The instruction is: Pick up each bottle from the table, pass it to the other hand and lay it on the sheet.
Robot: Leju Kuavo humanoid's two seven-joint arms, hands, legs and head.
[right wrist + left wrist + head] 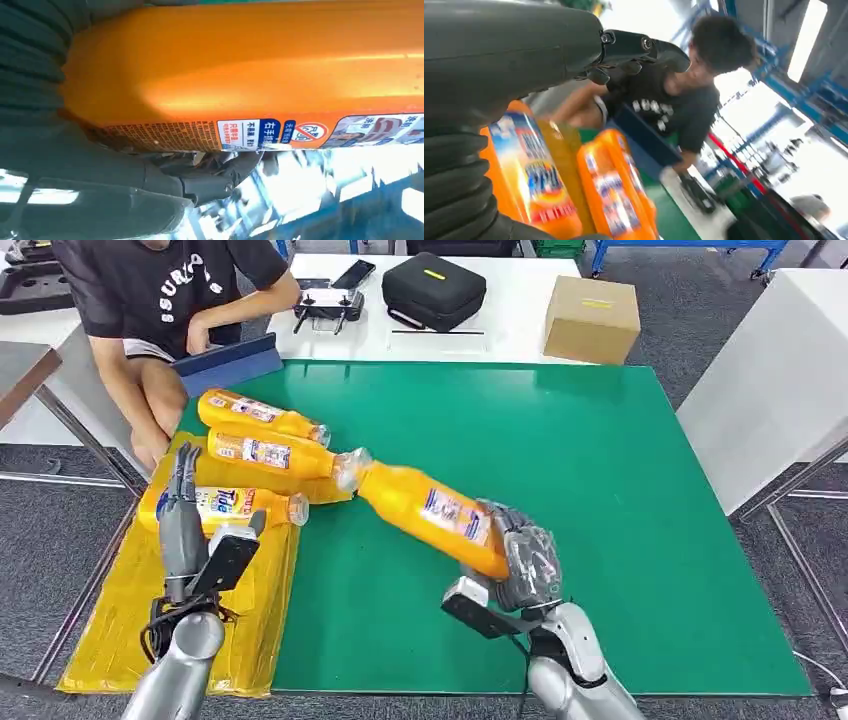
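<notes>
My right hand (520, 558) grips the base of an orange bottle (430, 506) and holds it above the green table (600, 470), cap pointing toward the sheet. Up close in the right wrist view, that bottle (240, 70) runs across my right hand (100, 175). Three more orange bottles (262, 416) (272, 454) (225, 507) lie on the yellow sheet (120, 610) at the table's left edge. My left hand (180, 515) hovers over the nearest one with straight fingers, holding nothing. In the left wrist view, bottles (531, 175) (616, 190) lie beyond my left hand (524, 45).
A person (170, 300) sits at the far left corner, holding a blue folder (230, 362) close to the sheet. A white table behind carries a black case (432, 288), a cardboard box (592, 318) and a controller (328, 306). Another white table (780, 370) stands to the right.
</notes>
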